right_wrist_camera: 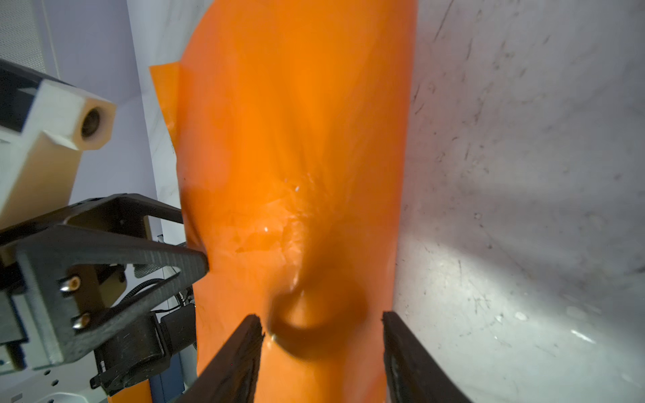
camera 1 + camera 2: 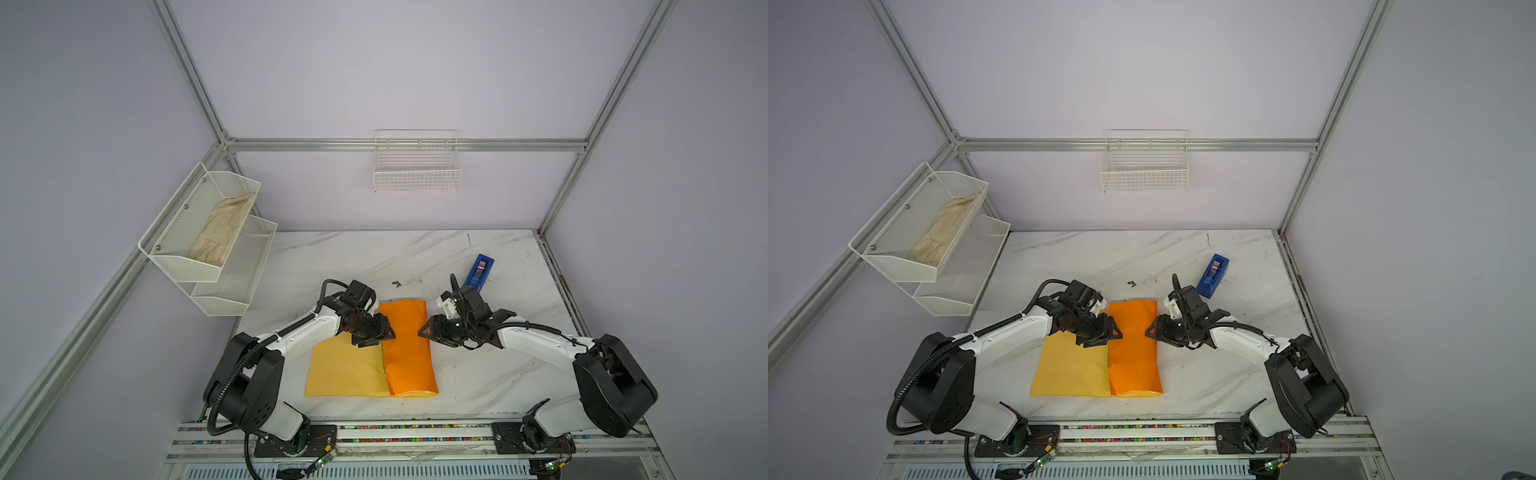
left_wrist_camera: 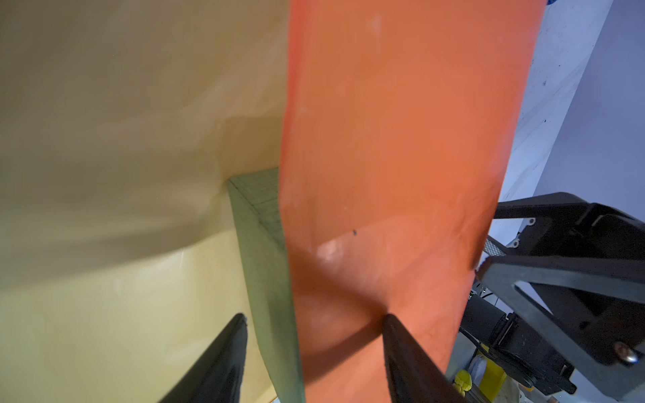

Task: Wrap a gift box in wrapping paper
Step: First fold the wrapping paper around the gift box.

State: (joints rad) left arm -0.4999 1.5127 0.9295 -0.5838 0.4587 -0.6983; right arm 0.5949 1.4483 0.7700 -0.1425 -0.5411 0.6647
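Both pairs of jaws stand apart; wrapping paper (image 2: 409,349) partly covers the gift box (image 3: 265,265).

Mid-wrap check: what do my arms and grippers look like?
The left arm and right arm have white links with bulky black joint housings. A ribbed black hose loops along the left; a thin black cable runs along the right. The left gripper and right gripper are black with tapered fingers.

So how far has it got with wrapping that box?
Early on. Done: the box sits on the paper, with one orange flap folded over it. In hand: left gripper and right gripper are at that flap, jaws apart. To do: the rest lies flat, a green strip shows, and the tape dispenser sits apart.
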